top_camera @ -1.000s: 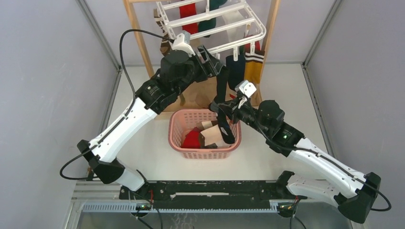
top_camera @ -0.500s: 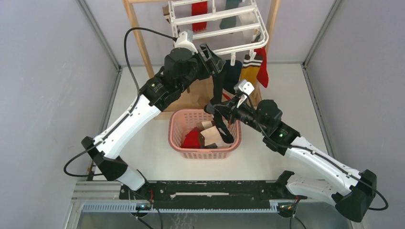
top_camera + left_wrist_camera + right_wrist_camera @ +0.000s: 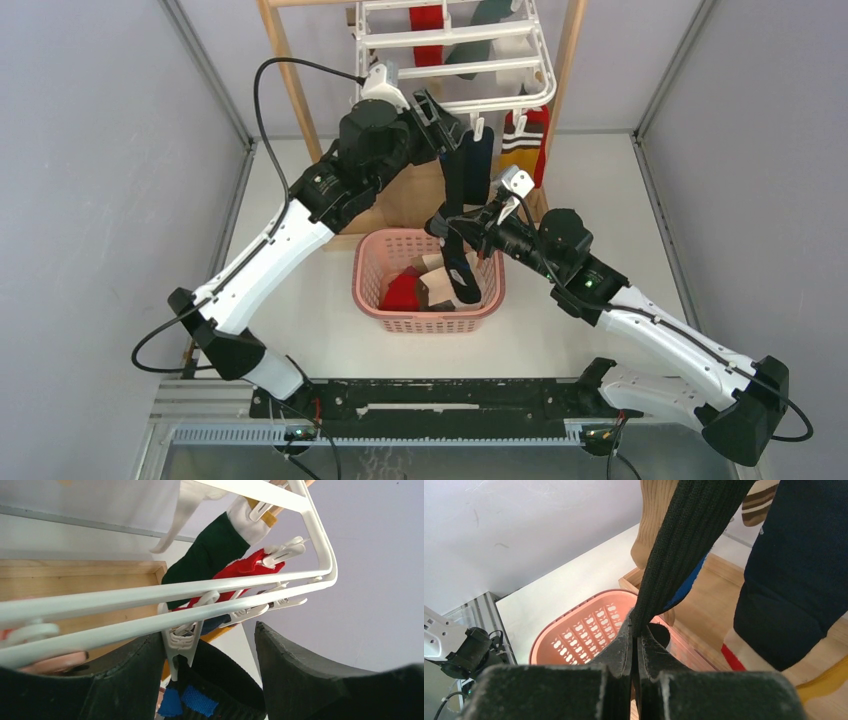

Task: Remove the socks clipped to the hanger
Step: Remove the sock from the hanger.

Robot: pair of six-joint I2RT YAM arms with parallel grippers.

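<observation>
At the back of the table, the hanger (image 3: 455, 65) hangs from a wooden rack (image 3: 287, 95) with several socks clipped to it, among them a red sock (image 3: 428, 20), a dark green sock (image 3: 210, 555), a navy sock (image 3: 478, 160) and a striped sock (image 3: 520, 150). Below it, the pink basket (image 3: 368, 285) already holds a few socks. I judge the job partly done, with a good share left on the frame.

The one in hand is a black sock (image 3: 689, 545), a ribbed knit with a blue patch near its top. It is stretched taut from the frame's near bar down toward the basket. The right gripper (image 3: 635, 630) is pinched together on its lower part. The left gripper (image 3: 209, 645) has its jaws apart on either side of the white clip (image 3: 180, 647) that bites the sock's top. Whether it is pressing that clip, I cannot tell. The sock is not yet free.
</observation>
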